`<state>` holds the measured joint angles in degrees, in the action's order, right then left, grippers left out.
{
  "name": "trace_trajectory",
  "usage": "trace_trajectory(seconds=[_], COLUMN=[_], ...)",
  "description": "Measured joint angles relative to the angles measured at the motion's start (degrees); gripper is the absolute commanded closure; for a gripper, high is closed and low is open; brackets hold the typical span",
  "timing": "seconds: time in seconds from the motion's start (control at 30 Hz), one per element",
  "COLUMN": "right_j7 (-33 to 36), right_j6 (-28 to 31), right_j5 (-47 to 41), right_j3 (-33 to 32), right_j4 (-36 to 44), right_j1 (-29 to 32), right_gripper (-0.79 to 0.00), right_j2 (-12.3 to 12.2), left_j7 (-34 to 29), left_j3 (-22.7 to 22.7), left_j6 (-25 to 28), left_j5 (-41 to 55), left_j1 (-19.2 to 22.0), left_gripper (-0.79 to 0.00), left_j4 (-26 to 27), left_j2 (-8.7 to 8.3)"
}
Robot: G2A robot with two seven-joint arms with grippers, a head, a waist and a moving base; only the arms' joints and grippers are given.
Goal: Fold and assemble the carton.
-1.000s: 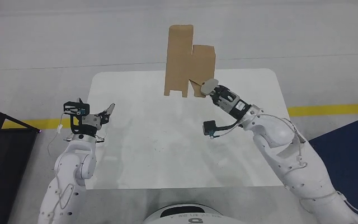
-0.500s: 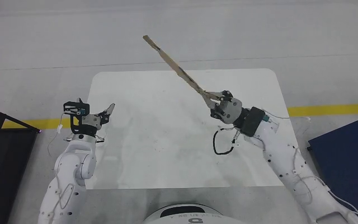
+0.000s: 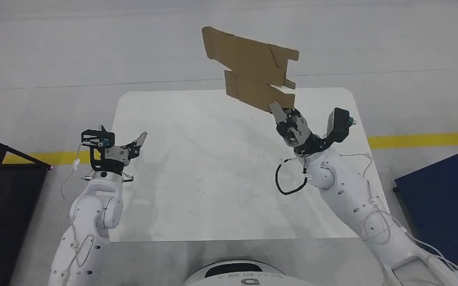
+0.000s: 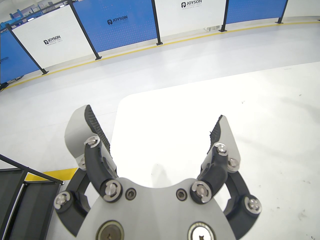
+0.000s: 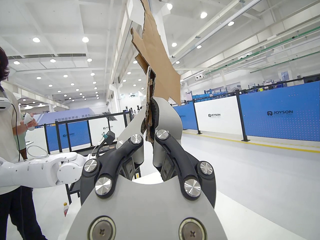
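While right gripper [image 3: 279, 111] pinches one end, carton [image 3: 250, 64] aloft — long axis leaning leftward; left gripper [image 4: 153, 116] spread.

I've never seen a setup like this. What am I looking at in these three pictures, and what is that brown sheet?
This is a two-armed robot working at a white table. One picture looks down from a camera above its arms. The other two come from a camera on each wrist, so each shows that arm's own pincer up close. The right pincer is shut on the edge of the carton, a flat piece of brown cardboard not yet folded. It holds the carton up in the air, off the table, near the far edge. The left pincer is open and holds nothing, and it hovers over the table's left edge.
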<state>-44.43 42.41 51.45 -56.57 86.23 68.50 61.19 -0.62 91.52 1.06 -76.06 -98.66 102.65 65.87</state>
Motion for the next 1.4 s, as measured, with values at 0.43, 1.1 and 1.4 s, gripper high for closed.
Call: trace_trajectory(seconds=[0.43, 1.1, 1.4], right_j7=[16.12, 35.91, 43.84], right_j6=[15.57, 15.59, 15.59], right_j5=[-48.79, -56.66, -58.68], right_j3=[11.71, 7.29, 6.24], right_j4=[-11.21, -8.76, -7.76], right_j1=[-2.9, 2.08, 2.47], right_gripper=[0.0, 0.0, 0.0], right_j2=[2.6, 3.25, 4.05], left_j7=[-63.67, -68.11, -64.22], left_j3=[-10.2, -24.02, -24.54], left_j6=[41.89, 34.52, 38.38], left_j5=[77.94, 111.99, 108.87], left_j1=[21.08, 34.15, 35.67], left_gripper=[-0.785, -0.616, -0.372], left_j4=[-14.95, -21.37, -24.09], left_j2=[-3.68, -7.01, -7.05])
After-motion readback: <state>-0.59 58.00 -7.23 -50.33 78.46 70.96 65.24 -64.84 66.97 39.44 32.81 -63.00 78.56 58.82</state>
